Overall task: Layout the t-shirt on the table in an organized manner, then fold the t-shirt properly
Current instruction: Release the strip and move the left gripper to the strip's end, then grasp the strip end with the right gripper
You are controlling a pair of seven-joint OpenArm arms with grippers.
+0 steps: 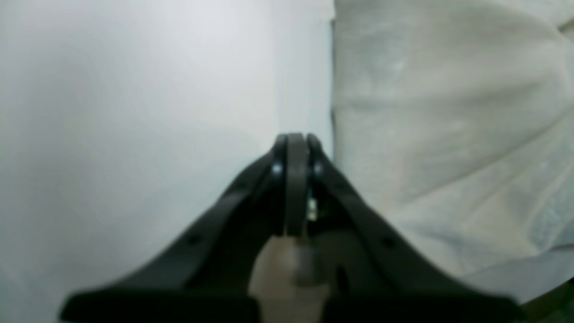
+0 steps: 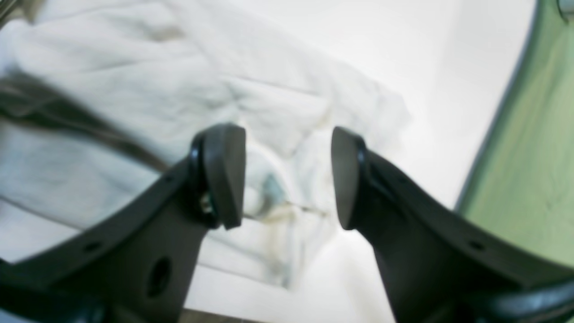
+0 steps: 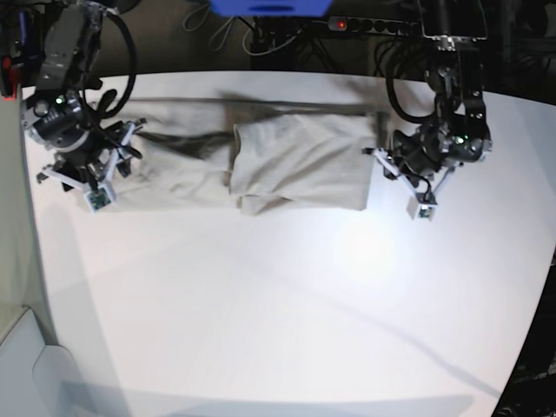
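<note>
The light beige-grey t-shirt point(image 3: 295, 161) lies stretched across the far part of the white table point(image 3: 278, 304), its right half folded over as a flatter layer and its left half rumpled. My right gripper point(image 2: 287, 179) hangs open just over the shirt's crumpled end point(image 2: 188, 89), with cloth visible under the gap but nothing clamped between its fingers point(image 2: 224, 175). In the base view this gripper point(image 3: 122, 148) sits at the shirt's left end. My left gripper point(image 1: 296, 139) is shut and empty over bare table point(image 1: 112, 112), right beside the shirt's edge point(image 1: 448, 112); in the base view it point(image 3: 387, 161) is at the shirt's right end.
The table's curved edge point(image 2: 497, 116) runs close to the right gripper, with green floor point(image 2: 529, 157) beyond it. Behind the table lie a power strip and cables point(image 3: 365, 24) and a blue object point(image 3: 269, 7). Both arm bases stand at the far corners.
</note>
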